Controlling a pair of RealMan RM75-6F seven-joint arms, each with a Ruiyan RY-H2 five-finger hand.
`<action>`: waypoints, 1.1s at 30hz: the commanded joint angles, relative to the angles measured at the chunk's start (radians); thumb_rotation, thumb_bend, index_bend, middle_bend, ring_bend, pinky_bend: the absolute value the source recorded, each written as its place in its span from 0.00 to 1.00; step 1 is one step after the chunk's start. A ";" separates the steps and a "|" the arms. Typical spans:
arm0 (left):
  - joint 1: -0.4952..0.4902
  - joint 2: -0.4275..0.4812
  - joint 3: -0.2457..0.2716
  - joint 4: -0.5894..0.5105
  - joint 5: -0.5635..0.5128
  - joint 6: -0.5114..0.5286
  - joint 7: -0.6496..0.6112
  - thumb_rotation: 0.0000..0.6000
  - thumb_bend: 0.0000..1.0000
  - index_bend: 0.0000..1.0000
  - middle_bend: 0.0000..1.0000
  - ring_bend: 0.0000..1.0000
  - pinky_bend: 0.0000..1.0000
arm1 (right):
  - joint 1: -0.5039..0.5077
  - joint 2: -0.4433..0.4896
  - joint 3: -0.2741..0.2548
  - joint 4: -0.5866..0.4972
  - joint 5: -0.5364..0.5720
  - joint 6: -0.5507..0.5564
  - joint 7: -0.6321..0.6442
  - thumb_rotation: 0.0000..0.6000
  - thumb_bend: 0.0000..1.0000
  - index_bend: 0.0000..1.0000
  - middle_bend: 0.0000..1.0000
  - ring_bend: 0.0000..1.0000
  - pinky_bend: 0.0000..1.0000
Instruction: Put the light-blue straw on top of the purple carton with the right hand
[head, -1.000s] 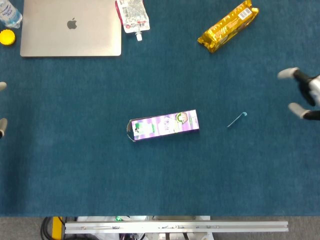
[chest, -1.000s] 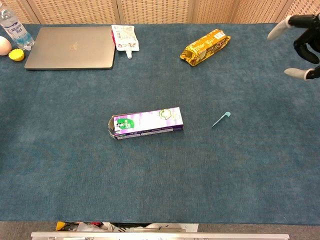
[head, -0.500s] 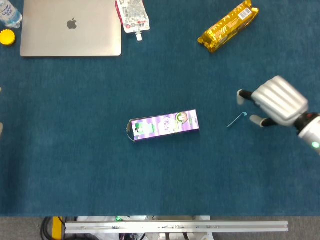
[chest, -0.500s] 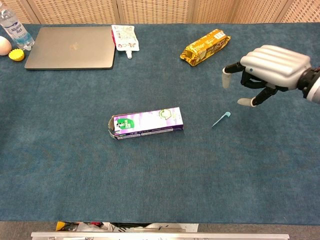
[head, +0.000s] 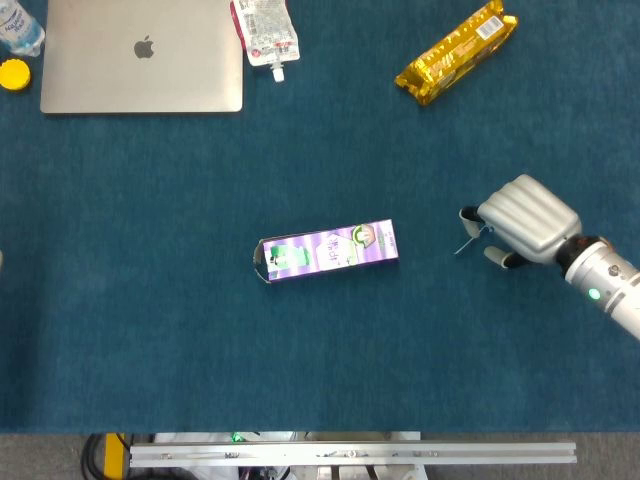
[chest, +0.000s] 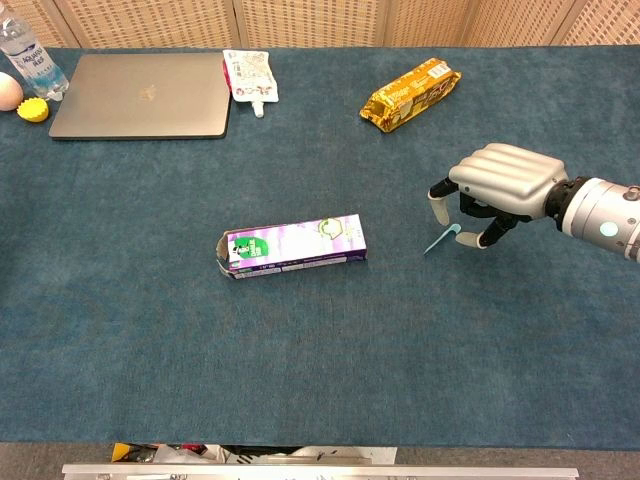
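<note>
- Right hand (chest: 490, 195): palm down over the right part of the tabletop (head: 150, 330), fingers apart and curled downward around the upper end of the light-blue straw (chest: 440, 239). It grips nothing; whether a fingertip touches the straw cannot be told.
- Light-blue straw: flat on the blue surface, right of the purple carton (head: 327, 250) and apart from it.
- Purple carton: on its side near the tabletop's middle, long axis left to right.
- Far edge: laptop (head: 140, 55) toward the left corner, pouch (head: 264, 30) beside it, gold packet (head: 456, 52) toward the right.
- Left hand: not visible in either view.
</note>
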 joint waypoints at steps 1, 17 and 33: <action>0.003 -0.002 0.001 0.008 0.001 0.001 -0.007 1.00 0.26 0.23 0.14 0.15 0.15 | 0.004 -0.014 -0.009 0.018 0.015 -0.010 -0.016 1.00 0.26 0.52 1.00 1.00 1.00; 0.010 -0.005 0.001 0.033 -0.001 -0.004 -0.034 1.00 0.26 0.23 0.14 0.15 0.15 | 0.043 -0.098 -0.009 0.102 0.094 -0.049 -0.076 1.00 0.26 0.52 1.00 1.00 1.00; 0.018 -0.009 -0.007 0.048 -0.020 -0.005 -0.047 1.00 0.26 0.23 0.14 0.15 0.15 | 0.080 -0.156 -0.013 0.151 0.131 -0.074 -0.088 1.00 0.29 0.57 1.00 1.00 1.00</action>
